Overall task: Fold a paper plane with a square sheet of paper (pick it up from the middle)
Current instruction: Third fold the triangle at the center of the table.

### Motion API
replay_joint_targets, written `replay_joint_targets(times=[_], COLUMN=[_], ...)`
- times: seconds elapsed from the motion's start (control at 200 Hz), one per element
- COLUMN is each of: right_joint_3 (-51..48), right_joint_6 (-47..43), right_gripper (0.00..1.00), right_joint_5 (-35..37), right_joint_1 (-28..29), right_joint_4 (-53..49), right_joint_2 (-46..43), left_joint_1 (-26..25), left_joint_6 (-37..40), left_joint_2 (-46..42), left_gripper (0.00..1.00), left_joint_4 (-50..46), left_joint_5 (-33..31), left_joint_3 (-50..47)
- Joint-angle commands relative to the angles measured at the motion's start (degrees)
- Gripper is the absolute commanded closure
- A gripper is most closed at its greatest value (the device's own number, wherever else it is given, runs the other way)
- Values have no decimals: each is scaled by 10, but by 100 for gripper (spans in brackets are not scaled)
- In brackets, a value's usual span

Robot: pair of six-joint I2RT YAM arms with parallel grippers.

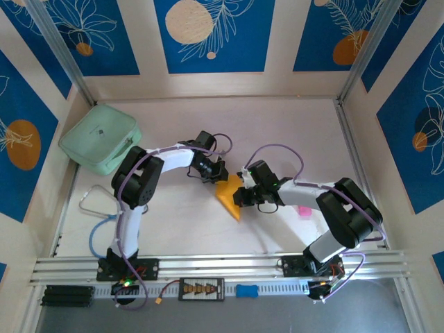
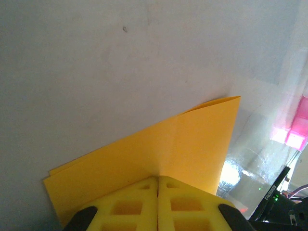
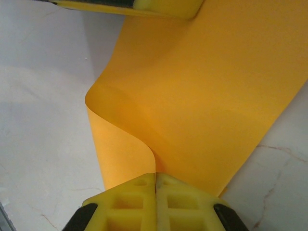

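Observation:
The square sheet of paper (image 1: 229,199) is orange-yellow and lies doubled over in the middle of the table, a wedge pointing toward the near edge rather than a narrow dart. My left gripper (image 1: 216,177) is at its far edge, shut on the paper. In the left wrist view the sheet (image 2: 192,139) shows two layers ahead of the closed left gripper (image 2: 158,179). My right gripper (image 1: 241,196) comes in from the right, shut on the paper too. In the right wrist view the sheet (image 3: 207,96) curls in a loop into the closed right gripper (image 3: 155,175).
A mint-green case (image 1: 100,146) sits at the back left. A small pink object (image 1: 304,210) lies under the right arm, and it (image 2: 296,130) also appears at the left wrist view's right edge. A blue cable (image 1: 94,232) loops by the left base. Aluminium rails (image 1: 222,263) line the near edge.

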Motion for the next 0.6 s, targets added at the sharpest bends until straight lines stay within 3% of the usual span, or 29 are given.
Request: replay_joint_targets(times=[0.0,0.595], right_joint_3=[10,25], right_joint_6=[1,-2], right_gripper=[100,100], right_joint_5=[9,16], right_joint_1=[-3,-4], right_joint_4=[-11,-23], right_joint_2=[6,20], left_joint_1=[-8,-8], left_joint_6=[7,6], left_joint_2=[10,10], left_gripper=[91,91], left_joint_4=[-33,-31], left_joint_5=[-38,-37], left_joint_3=[-16,-16])
